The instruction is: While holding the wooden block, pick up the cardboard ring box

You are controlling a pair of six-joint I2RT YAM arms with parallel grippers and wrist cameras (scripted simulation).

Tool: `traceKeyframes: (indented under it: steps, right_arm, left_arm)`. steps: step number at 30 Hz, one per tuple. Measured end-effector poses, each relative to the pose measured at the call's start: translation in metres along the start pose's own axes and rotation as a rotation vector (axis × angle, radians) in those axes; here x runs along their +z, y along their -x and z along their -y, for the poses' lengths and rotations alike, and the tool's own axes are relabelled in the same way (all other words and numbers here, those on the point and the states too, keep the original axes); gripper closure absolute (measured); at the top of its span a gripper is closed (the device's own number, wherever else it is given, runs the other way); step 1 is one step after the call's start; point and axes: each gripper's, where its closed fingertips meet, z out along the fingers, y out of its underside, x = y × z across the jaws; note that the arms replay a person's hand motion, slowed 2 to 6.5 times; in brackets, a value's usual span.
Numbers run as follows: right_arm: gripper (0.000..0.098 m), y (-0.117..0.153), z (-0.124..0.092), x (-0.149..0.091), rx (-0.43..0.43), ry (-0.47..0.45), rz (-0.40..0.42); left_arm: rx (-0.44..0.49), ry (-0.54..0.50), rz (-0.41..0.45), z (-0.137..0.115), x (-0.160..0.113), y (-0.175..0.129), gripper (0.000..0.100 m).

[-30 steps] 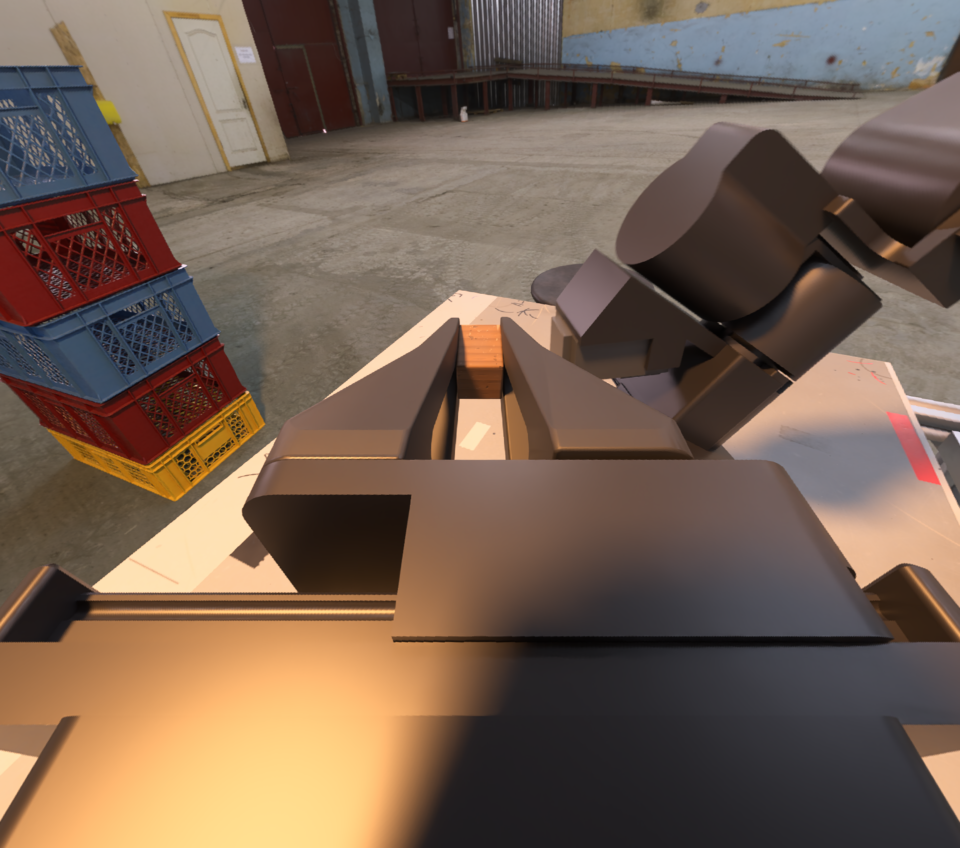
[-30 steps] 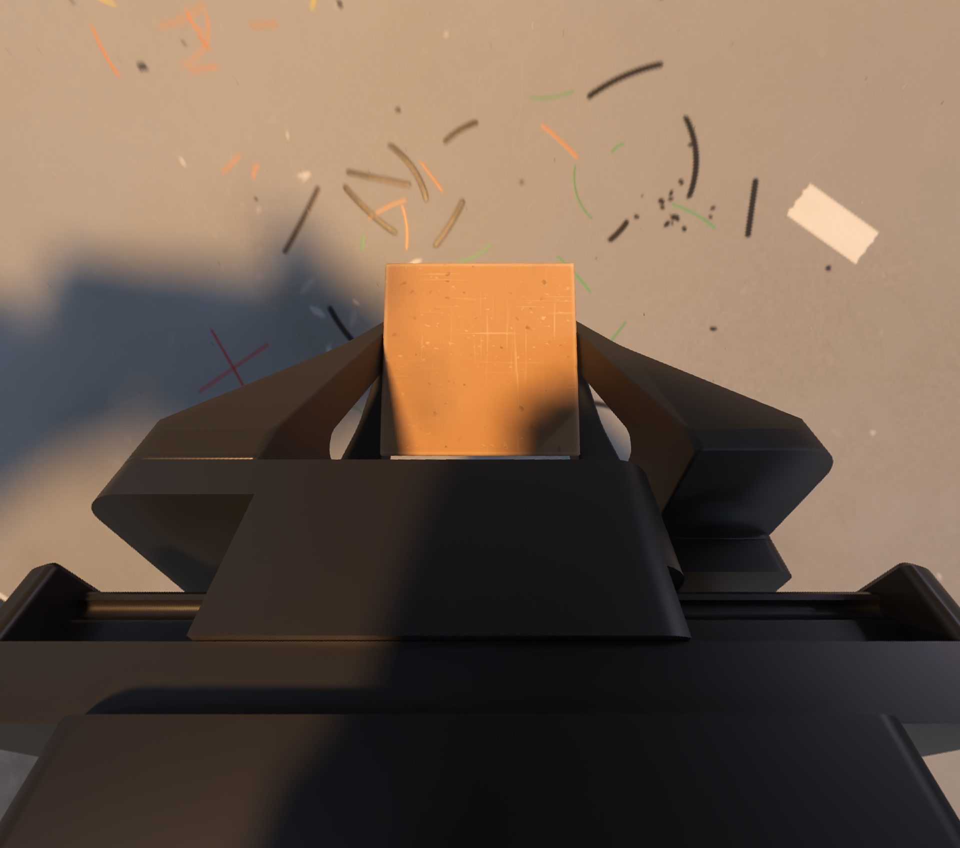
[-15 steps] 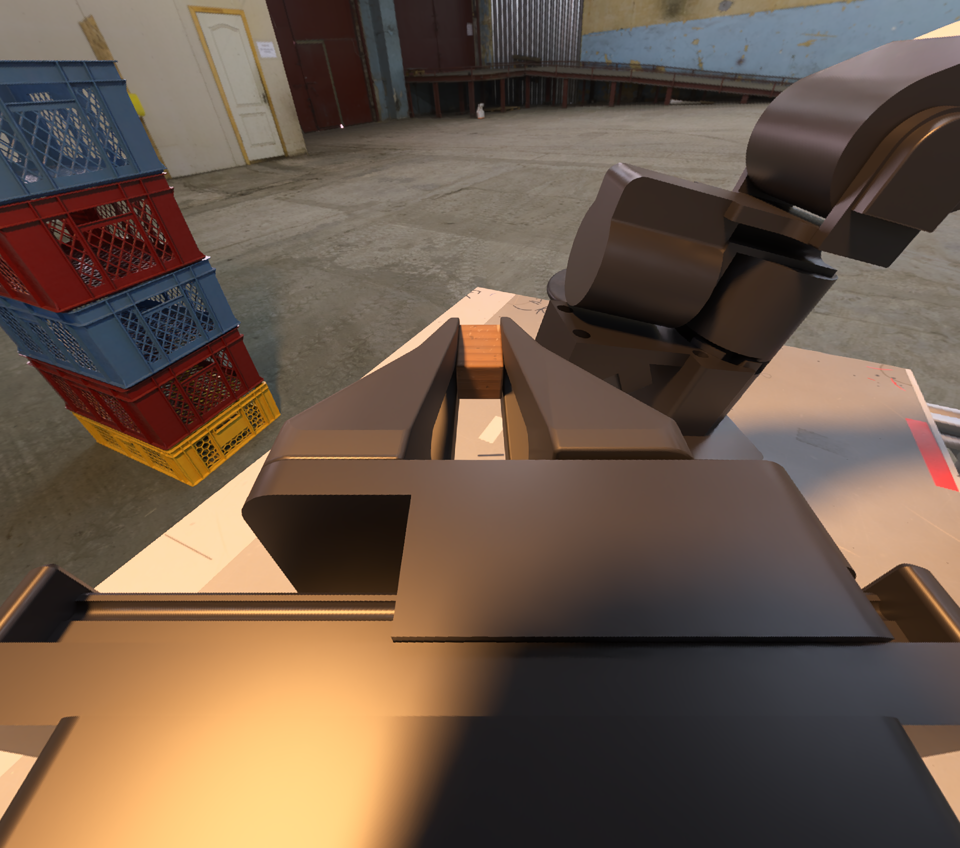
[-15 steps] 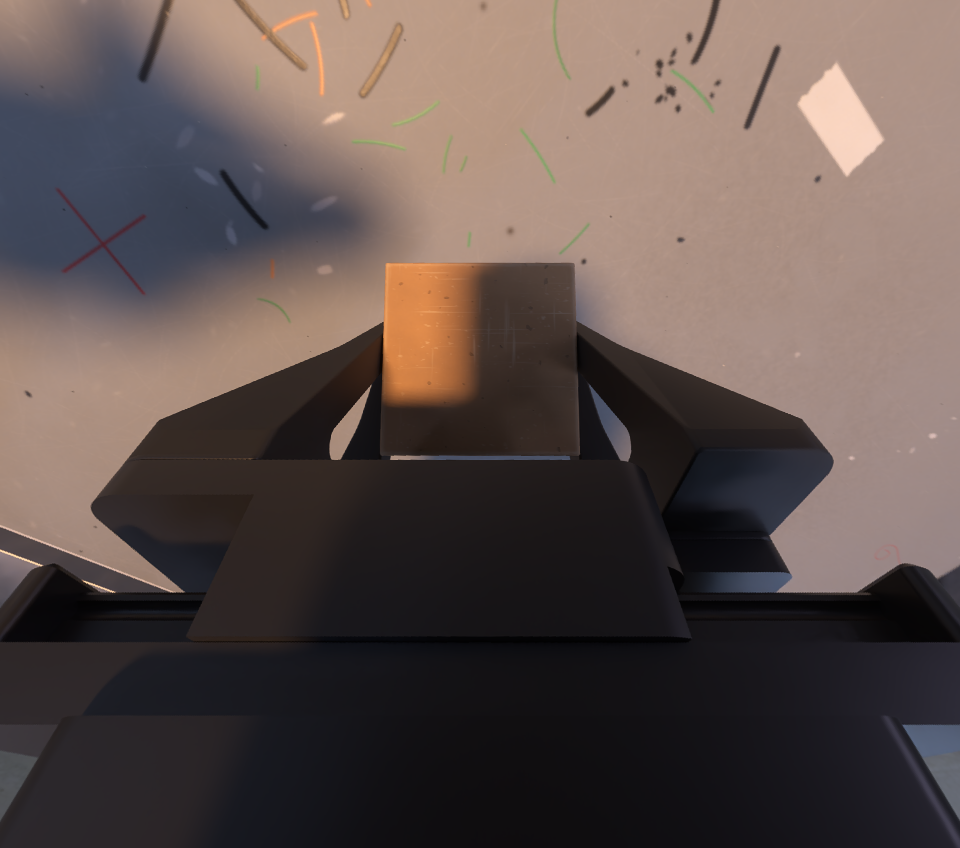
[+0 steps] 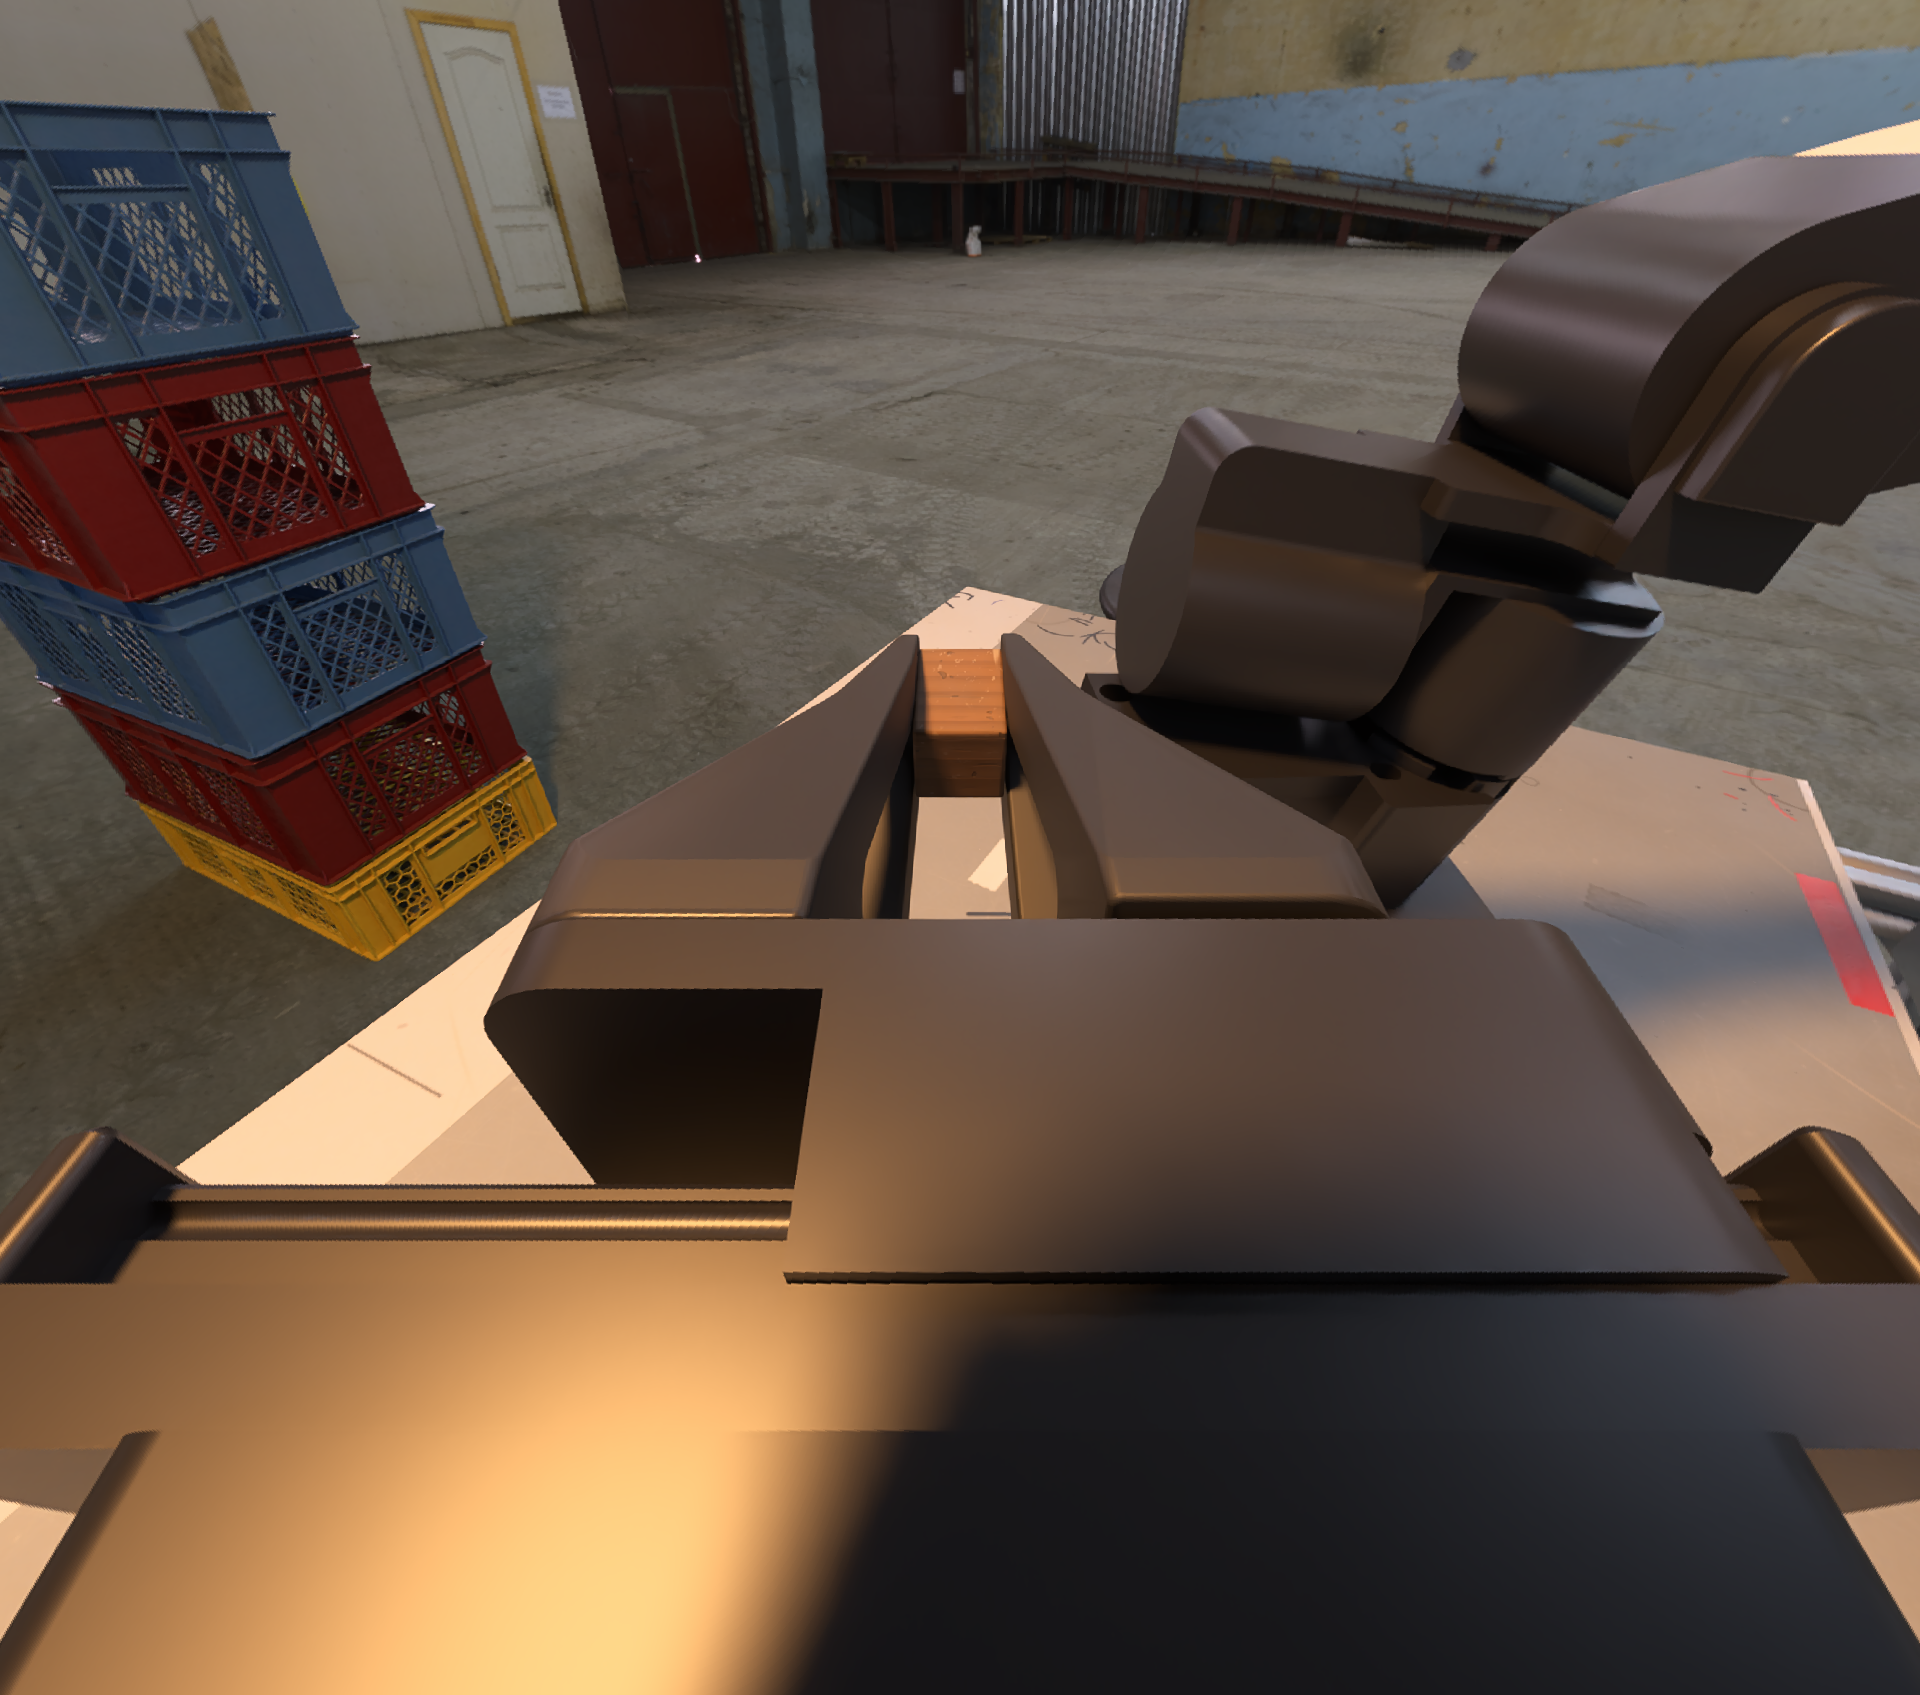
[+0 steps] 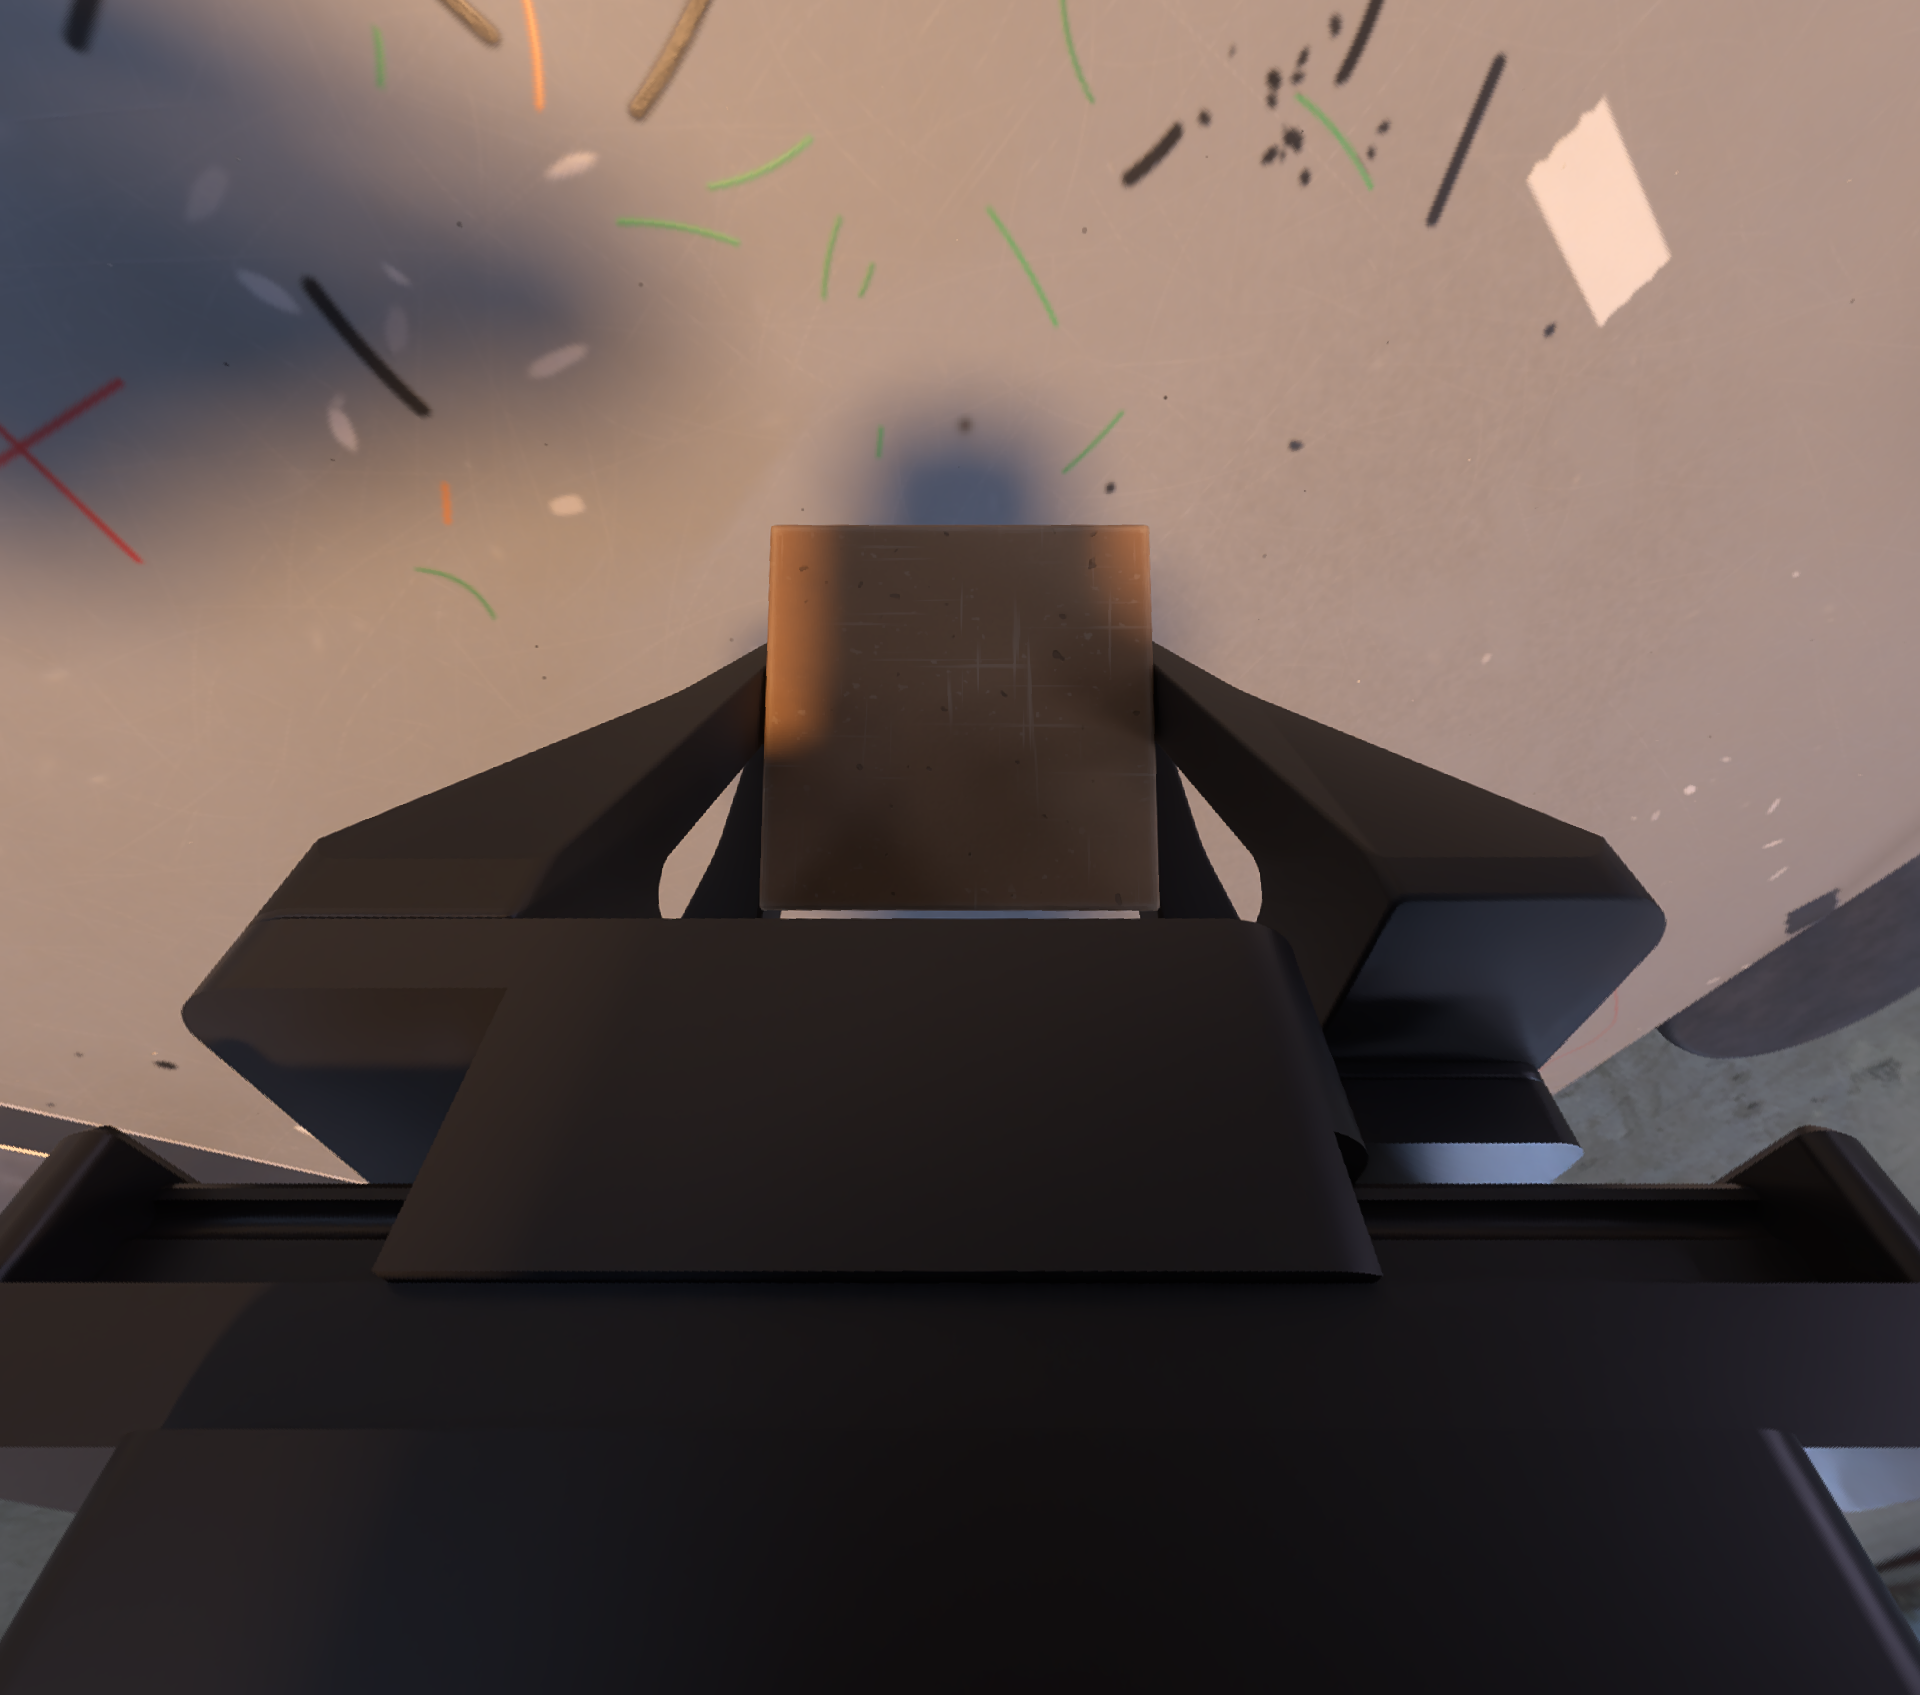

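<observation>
In the left wrist view my left gripper (image 5: 961, 681) is shut on the small orange-brown wooden block (image 5: 961, 710) and holds it above the table (image 5: 1662, 897). The right arm (image 5: 1351, 585) bends down just beyond it on the right. In the right wrist view my right gripper (image 6: 961, 689) is shut on the square tan cardboard ring box (image 6: 961, 710) and points straight down. The box hangs clear of the table (image 6: 1351, 502). Its shadow falls on the table surface apart from it, and most of the box is in shade.
A leaning stack of blue, red and yellow crates (image 5: 229, 523) stands on the floor to the left. The table carries scribbled marks, a white tape piece (image 6: 1600, 211) and a red patch (image 5: 1844, 949). The table's edge and the floor (image 6: 1714, 1105) show at lower right.
The right gripper has moved across the table with the ring box. The table marks have slid in its view, the edge has come into sight and the box has gone into shade. The left gripper keeps the block.
</observation>
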Motion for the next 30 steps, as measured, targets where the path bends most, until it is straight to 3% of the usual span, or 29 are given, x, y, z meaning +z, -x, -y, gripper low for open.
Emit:
traceKeyframes:
  steps: [10,30]
  right_arm:
    - [0.0478,-0.0005,0.0014,0.0048,-0.016,0.034,-0.049]
    - [0.0478,0.0047,0.0085,0.0066,-0.029,0.009,-0.023]
  left_arm:
    - [-0.005,-0.005,-0.002,0.0018,-0.0007,0.0011,0.087]
    - [-0.007,0.007,-0.02,-0.0016,0.0039,-0.0028,0.087]
